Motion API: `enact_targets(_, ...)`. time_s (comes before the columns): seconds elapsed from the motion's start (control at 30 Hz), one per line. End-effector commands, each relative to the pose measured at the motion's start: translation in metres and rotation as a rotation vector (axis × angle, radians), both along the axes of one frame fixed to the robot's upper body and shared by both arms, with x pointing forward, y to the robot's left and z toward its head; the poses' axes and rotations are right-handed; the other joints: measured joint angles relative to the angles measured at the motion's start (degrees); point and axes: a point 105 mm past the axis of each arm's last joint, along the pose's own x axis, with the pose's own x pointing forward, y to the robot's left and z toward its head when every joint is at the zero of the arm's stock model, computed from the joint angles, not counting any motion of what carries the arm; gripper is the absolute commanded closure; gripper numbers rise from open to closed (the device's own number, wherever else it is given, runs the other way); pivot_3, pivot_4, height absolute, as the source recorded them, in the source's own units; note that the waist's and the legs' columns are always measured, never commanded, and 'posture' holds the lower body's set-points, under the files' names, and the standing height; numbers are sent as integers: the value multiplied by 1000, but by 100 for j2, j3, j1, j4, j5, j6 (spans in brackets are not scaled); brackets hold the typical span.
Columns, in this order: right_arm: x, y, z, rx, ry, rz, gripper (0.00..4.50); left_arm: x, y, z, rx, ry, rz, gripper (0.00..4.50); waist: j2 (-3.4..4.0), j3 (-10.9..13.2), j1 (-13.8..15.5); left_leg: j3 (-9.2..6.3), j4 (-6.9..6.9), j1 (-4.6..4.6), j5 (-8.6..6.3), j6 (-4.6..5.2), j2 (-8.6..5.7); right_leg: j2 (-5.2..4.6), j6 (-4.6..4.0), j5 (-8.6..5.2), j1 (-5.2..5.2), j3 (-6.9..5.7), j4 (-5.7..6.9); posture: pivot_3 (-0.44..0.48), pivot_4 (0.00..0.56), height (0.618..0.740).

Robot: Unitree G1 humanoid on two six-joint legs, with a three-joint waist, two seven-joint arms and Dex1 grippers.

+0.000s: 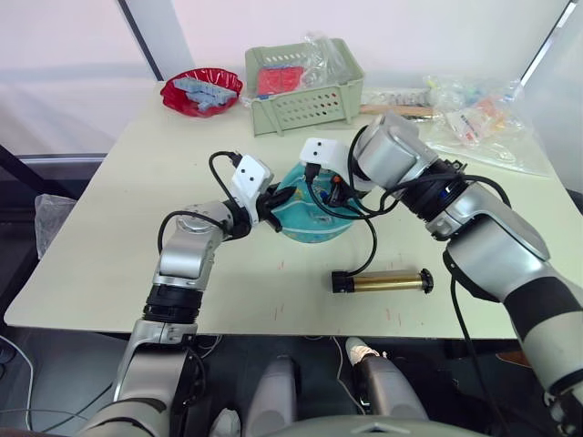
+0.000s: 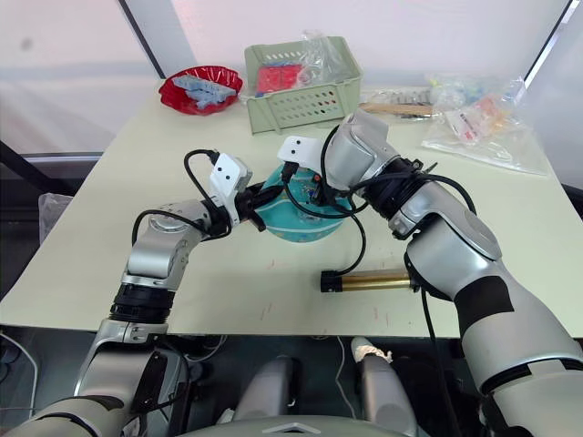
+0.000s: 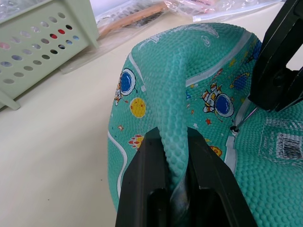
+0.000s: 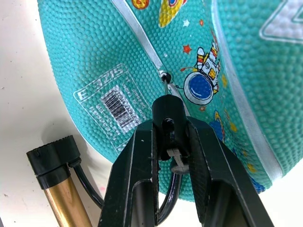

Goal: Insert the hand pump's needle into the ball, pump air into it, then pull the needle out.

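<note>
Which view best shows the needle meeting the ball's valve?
The right wrist view: the needle runs from the right pincer to the valve on the ball. The left wrist view shows it small beside the label; in the eye views it is too small to tell.

Teal pebbled rubber ball with white stripes and cartoon spaceman prints: white-outlined label on its skin, just beside the valve hole. Label carries a barcode and a raised code, "E 3715" as best it reads; smaller lines of print beneath, too fine to read. Large white character at the ball's edge, cut off, unreadable. Nothing else legible on the worktop.
</note>
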Motion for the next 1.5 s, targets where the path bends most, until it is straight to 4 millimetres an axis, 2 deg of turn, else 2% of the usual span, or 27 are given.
enact_targets(0.03,-13,27,2,28,-4,116,4182,-12,-25,-28,10,98,-95,4484,2,-1,-1,0,0,0,0,0,0,0,0,0,0,0,0,0,150,736)
enact_targets(0.43,-9,30,-18,-10,8,119,4182,-15,-26,-29,6,101,-94,4484,9,-34,-19,4,-6,21,0,0,1,1,1,-1,15,4,0,0,150,736)
enact_targets(0.6,-5,30,-26,-27,12,110,4182,-14,-25,-30,4,101,-88,4484,8,-60,-34,15,-30,81,-1,-1,2,1,11,-21,58,11,-4,0,150,736)
enact_targets(0.87,-2,35,-33,-26,13,107,4182,-15,-25,-31,2,103,-83,4484,10,-110,-82,15,-35,86,-1,-1,5,3,7,-25,58,11,-4,0,150,736)
enact_targets(1.0,-7,41,-38,-9,37,134,4182,-15,-25,-31,3,103,-80,4484,12,-126,-122,12,-36,88,-1,-1,6,4,2,-28,59,9,-3,0,150,736)
enact_targets(1.23,-7,40,-47,-21,30,150,4182,-15,-26,-32,2,105,-82,4484,12,-149,-149,10,-38,90,-1,-1,6,5,1,-30,60,9,-3,0,150,736)
enact_targets(1.33,-6,37,-43,-19,27,159,4182,-15,-25,-33,3,106,-79,4484,15,-157,-154,9,-39,93,-1,-1,5,5,-1,-31,63,10,-3,0,150,736)
enact_targets(1.5,-1,28,-25,2,4,164,4182,-14,-17,-35,11,108,-62,4484,19,-154,-145,7,-40,91,-1,-1,5,4,-1,-32,62,8,-3,0,150,736)
